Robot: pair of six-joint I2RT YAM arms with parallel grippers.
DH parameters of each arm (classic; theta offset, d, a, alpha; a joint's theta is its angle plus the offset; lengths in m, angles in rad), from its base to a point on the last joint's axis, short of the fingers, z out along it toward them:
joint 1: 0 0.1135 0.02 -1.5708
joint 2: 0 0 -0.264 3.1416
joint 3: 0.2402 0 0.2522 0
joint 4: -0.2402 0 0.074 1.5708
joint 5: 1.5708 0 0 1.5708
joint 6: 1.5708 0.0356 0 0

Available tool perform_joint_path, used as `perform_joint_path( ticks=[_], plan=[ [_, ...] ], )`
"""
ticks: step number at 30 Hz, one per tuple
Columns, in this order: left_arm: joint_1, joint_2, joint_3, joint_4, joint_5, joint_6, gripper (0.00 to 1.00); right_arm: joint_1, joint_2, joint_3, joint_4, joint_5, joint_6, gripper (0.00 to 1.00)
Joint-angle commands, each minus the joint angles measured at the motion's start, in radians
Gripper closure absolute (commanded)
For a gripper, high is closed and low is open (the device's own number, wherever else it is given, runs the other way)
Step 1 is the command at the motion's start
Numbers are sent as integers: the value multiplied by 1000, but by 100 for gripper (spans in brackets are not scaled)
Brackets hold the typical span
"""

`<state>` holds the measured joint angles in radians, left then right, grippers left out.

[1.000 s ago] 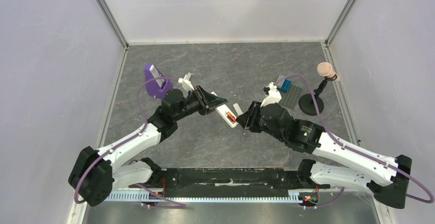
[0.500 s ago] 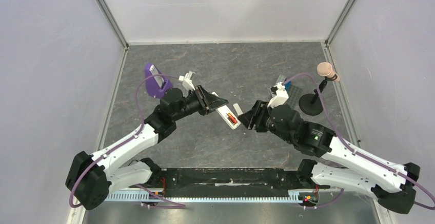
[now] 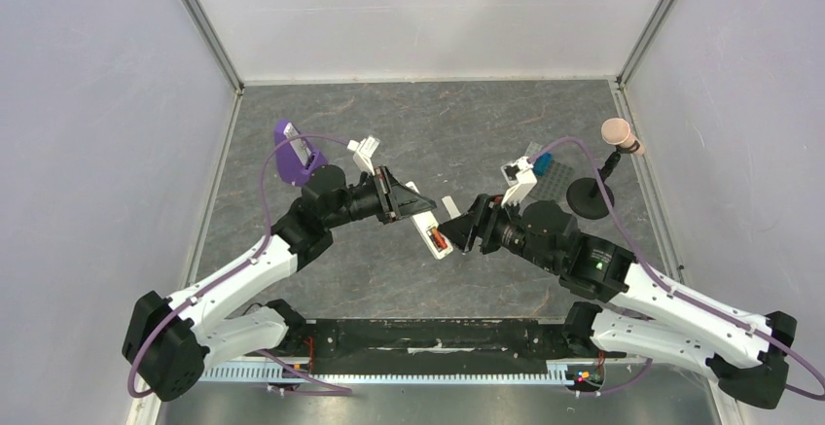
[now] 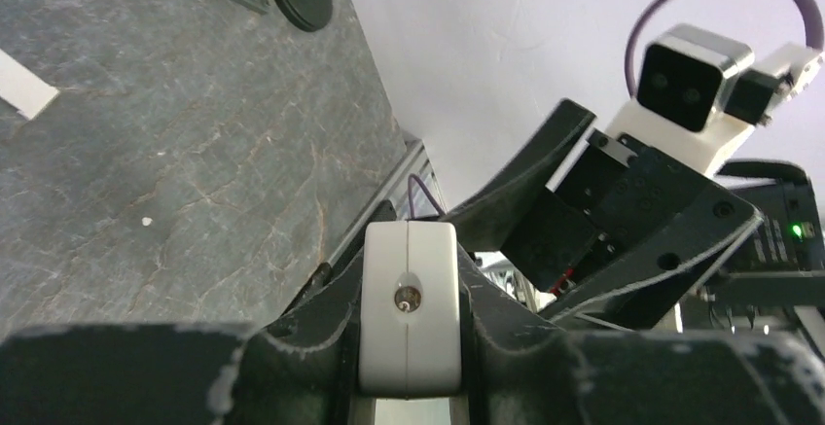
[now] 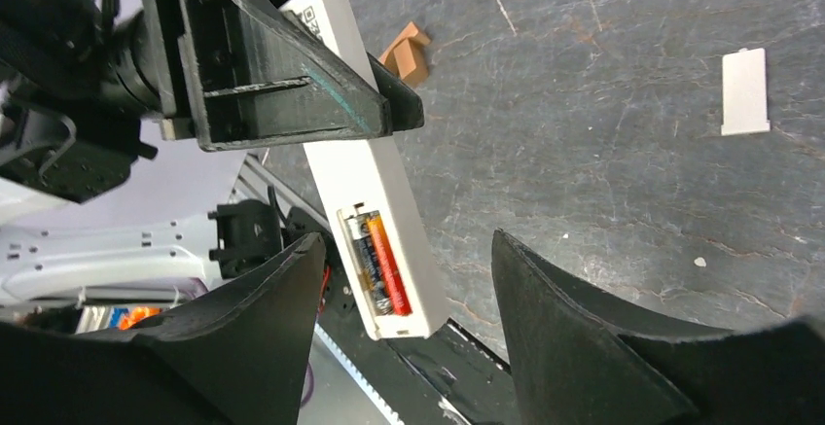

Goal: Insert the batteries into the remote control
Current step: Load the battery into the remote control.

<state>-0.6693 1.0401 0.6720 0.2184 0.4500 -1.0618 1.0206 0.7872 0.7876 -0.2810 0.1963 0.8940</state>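
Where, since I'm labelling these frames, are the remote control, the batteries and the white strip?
remote control [image 5: 358,177], right wrist view, white body above the bay.
batteries [image 5: 387,265], right wrist view, the red-orange one's middle.
white strip [image 5: 745,91], right wrist view, its centre.

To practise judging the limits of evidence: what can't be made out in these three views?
- Buttons and display of the remote control: the right wrist view shows only its back, and the left gripper covers the upper part.
- Polarity marks on the batteries: too small, right wrist view.
- Left wrist view: only the remote's end face shows, batteries hidden behind it.
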Motion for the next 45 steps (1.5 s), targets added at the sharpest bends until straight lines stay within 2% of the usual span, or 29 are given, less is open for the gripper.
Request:
perform_joint_path(
  ticks=[1,9,15,18,21,30,36,41,42,45],
  plan=[
    [-3,-21,71,35,170,110,98,-5,19,50,34,-115,-119,35],
    [-3,-23,103,39,351,182,98,-16,44,94,-23,-354,-263,37],
    [-3,-24,113,46,362,186,98,-16,69,86,-23,-463,-291,41],
    [-3,-20,110,66,367,173,98,-17,76,77,-22,-464,-298,44],
    [-3,-21,103,106,380,155,98,-16,82,67,-16,-450,-291,50],
    [-3,-18,92,165,401,122,98,-17,92,40,1,-409,-264,76],
    [-3,-10,84,193,405,105,98,-17,93,38,2,-400,-262,87],
    [-3,-8,84,194,405,104,98,-20,93,39,0,-393,-262,86],
    [-3,-8,85,192,403,105,98,-19,91,41,1,-394,-260,83],
    [-3,-7,84,170,392,119,98,-19,88,45,1,-391,-254,58]
  ],
)
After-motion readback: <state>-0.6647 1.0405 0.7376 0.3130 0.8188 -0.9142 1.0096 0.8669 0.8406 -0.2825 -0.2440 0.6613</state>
